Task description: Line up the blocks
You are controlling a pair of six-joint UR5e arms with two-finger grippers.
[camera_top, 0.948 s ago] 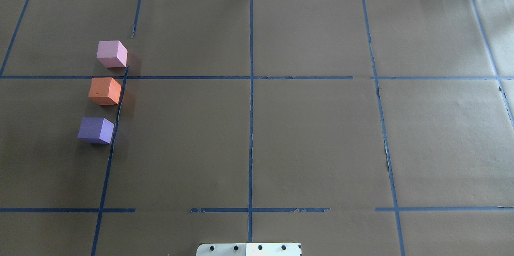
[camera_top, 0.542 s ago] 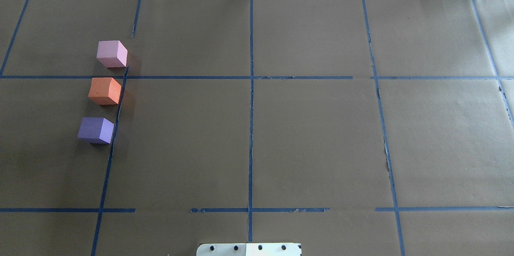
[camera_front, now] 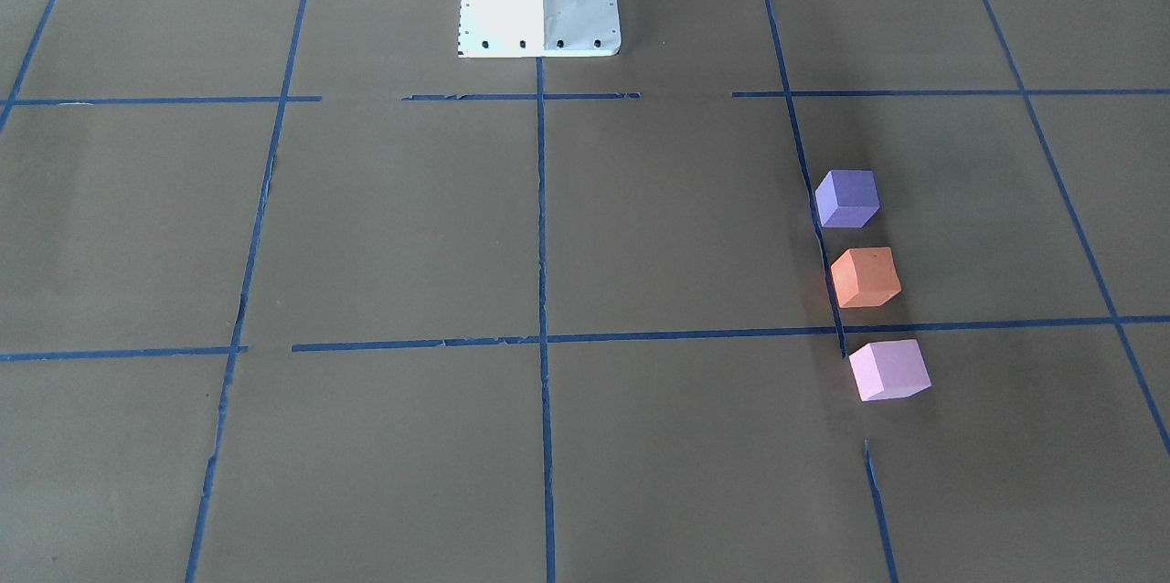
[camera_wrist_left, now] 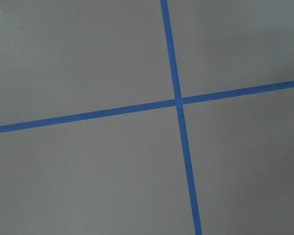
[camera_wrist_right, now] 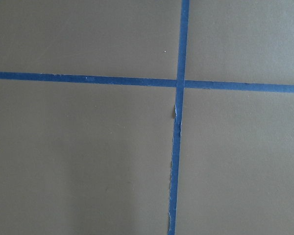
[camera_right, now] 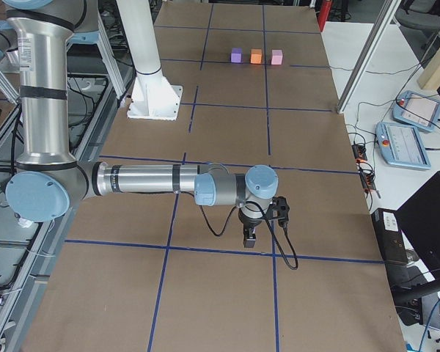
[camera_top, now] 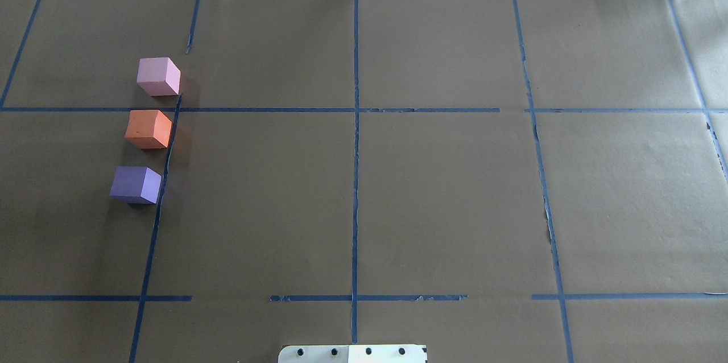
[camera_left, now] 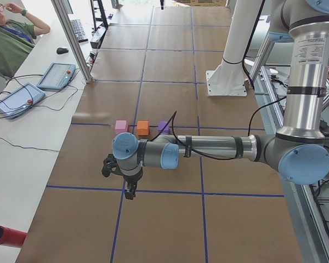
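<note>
Though only the side views show them, left jaws: pointing straight down above a crossing of blue tape [camera_wrist_left: 178, 102]; we cannot tell how far apart they stand, and we see nothing held in them
Right jaws: likewise pointing down over a tape crossing, gap not readable from the side, nothing visibly held
Wrist views: both show only bare brown paper and tape, with no fingers or blocks
Blocks: all three sit on the surface [camera_top: 443, 198] on the robot's left side, beside a tape line
Order: purple block [camera_top: 135, 185] nearest the robot, orange block [camera_top: 148, 129] in the middle, pink block [camera_top: 158, 77] farthest, just past a cross strip of tape
Spacing: small gaps, none touching, and their centres run nearly straight along the tape
Step in hand: we judge the row made and the arms parked clear of it
Doing it well: we would keep both arms high and away from the row, since light cubes would shift at a brush; any touch-up would be a gentle top-down pinch to square a cube's turn, then a straight lift off
Left arm [camera_left: 208, 148]: upper link upright, forearm level out over the surface, wrist bent down, well apart from the blocks
Right arm [camera_right: 147, 180]: the same pose, mirrored, over the far end of the surface from the row
</note>
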